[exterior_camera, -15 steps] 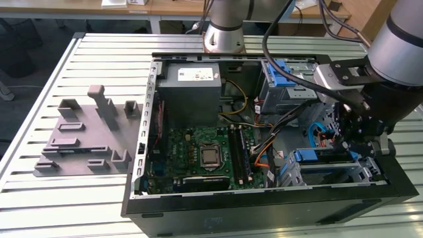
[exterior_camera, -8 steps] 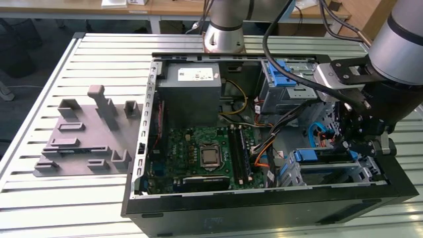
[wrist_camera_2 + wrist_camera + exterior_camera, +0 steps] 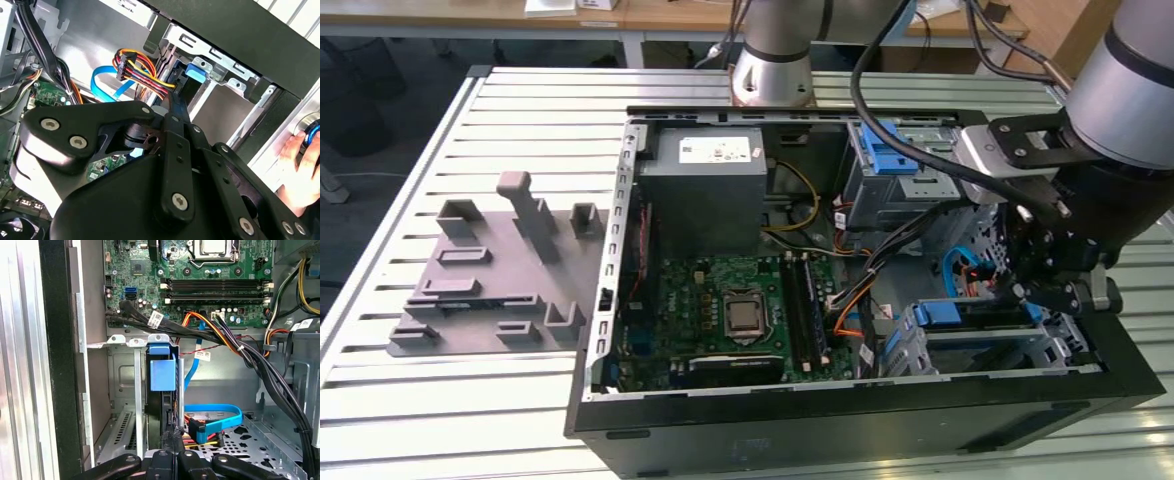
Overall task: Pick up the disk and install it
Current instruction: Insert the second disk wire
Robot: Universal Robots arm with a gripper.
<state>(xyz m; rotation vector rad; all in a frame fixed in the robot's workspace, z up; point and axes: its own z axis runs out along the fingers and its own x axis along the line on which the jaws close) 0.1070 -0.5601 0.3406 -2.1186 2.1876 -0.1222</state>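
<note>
Open PC case (image 3: pixel 854 420) lies on a slatted table (image 3: pixel 520 400); motherboard (image 3: pixel 720 310) in the middle, grey supply box (image 3: pixel 707 185) toward the arm's base, drive cage (image 3: pixel 987 340) in the case corner at the exterior view's right. Gripper (image 3: pixel 1034 290) hangs low over that cage, inside the case walls. Disk (image 3: pixel 162 405) stands on edge in the cage slot, blue tab (image 3: pixel 163 374) on its end, apparently partway in; how deep it sits cannot be read. Risks, as judged: loose cables crowd the cage. The blue ribbon (image 3: pixel 215 422) and the red-yellow power bundle (image 3: pixel 137 67) lie just beside the disk, and black cables (image 3: pixel 270 380) run past the cage mouth, so a push could pinch or snag one. If the disk is tilted against the cage rails it could jam rather than slide. A person's hand (image 3: pixel 300 170) rests just outside the case wall near the cage; close to the moving arm. Gripper (image 3: pixel 172 440) fingers appear drawn together, narrow and shut near the disk's near edge, not around it, though the tips are partly hidden by the linkage.
</note>
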